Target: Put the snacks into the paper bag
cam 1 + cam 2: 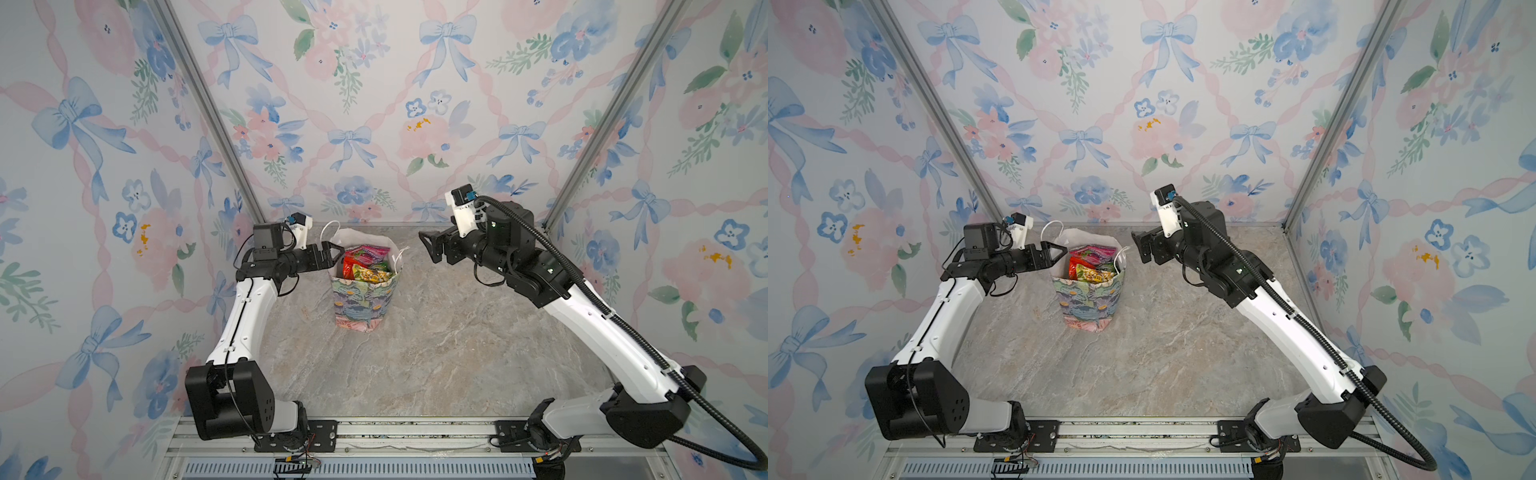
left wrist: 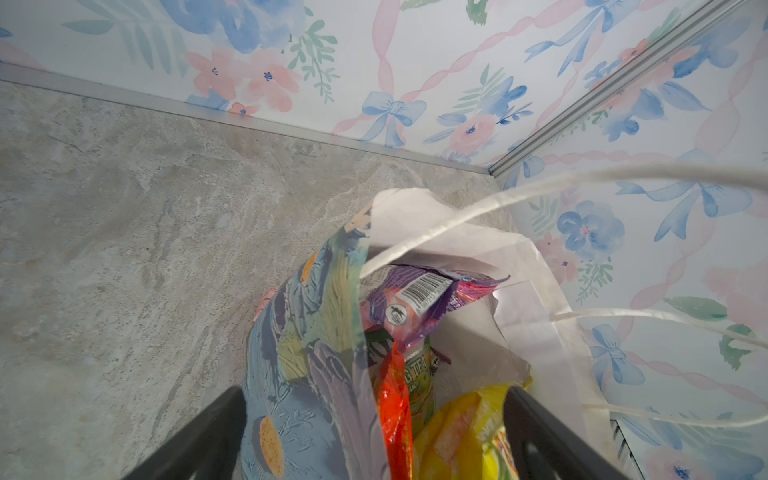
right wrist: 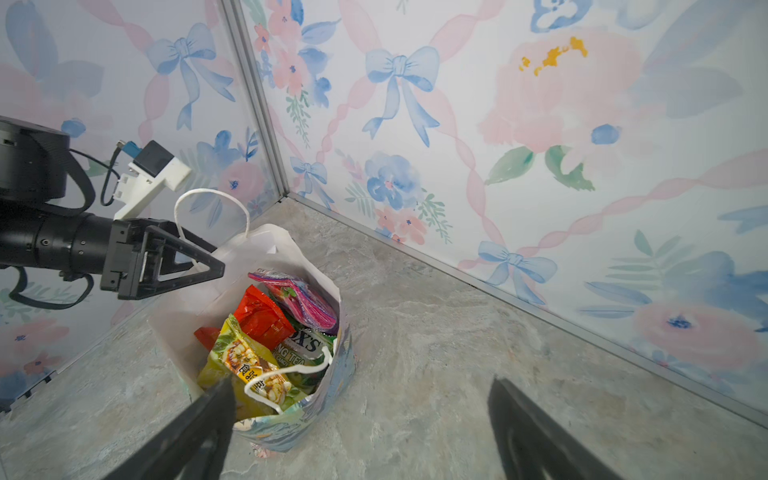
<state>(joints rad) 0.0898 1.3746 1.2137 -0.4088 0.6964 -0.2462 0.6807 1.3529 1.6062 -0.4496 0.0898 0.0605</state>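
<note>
Where paper bag [image 1: 360,305] stands (upright), snacks [image 1: 368,266] packed inside

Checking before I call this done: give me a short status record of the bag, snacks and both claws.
bag: floral-print paper gift bag with white cord handles, upright on the marbled tabletop
snacks: glossy coloured candy packets, inside the bag; none seen on the table
left claw: open, straddling the bag's rim
right claw: open, apart from the bag, empty
</note>
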